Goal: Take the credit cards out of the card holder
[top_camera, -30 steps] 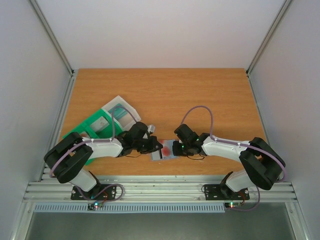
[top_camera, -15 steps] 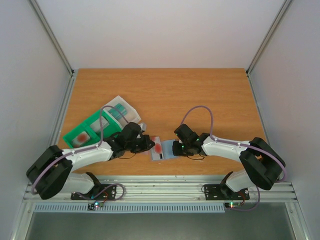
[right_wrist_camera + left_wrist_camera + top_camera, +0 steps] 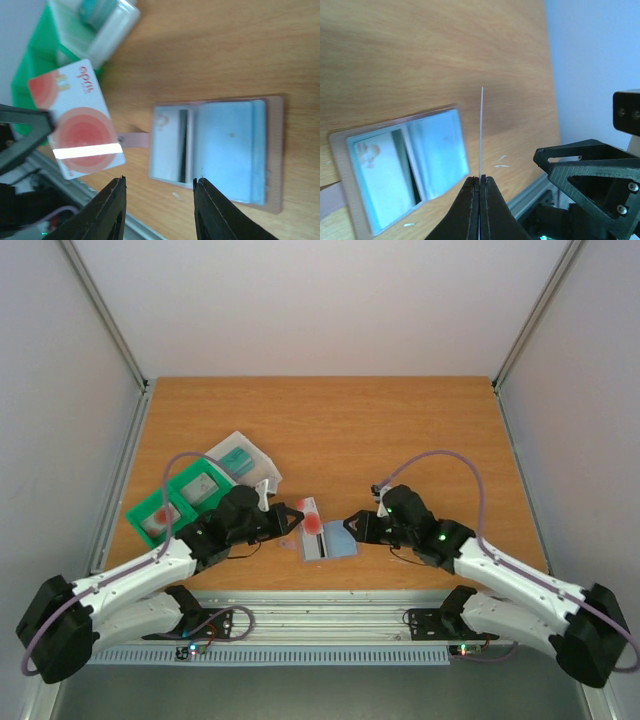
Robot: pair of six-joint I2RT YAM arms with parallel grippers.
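The card holder [image 3: 342, 539] lies open on the table near the front edge. It also shows in the left wrist view [image 3: 340, 165] and the right wrist view [image 3: 272, 150], with light blue credit cards [image 3: 225, 140] still in its pockets. My left gripper [image 3: 296, 515] is shut on one white credit card with red circles [image 3: 313, 521]. It holds the card above the table just left of the holder, edge-on in its own view [image 3: 481, 130] and face-on in the right wrist view [image 3: 82, 120]. My right gripper [image 3: 352, 526] is open and empty just right of the holder [image 3: 159, 180].
A green compartment tray [image 3: 170, 502] and a clear plastic box [image 3: 240, 460] with a teal block sit at the back left of the left arm. They show at the top left of the right wrist view [image 3: 35, 65]. The table's front rail [image 3: 320, 615] runs close in front of the holder.
My left gripper has drawn back to the left and lifted the red-circled card clear of the holder. My right gripper has risen, staying just right of the holder.
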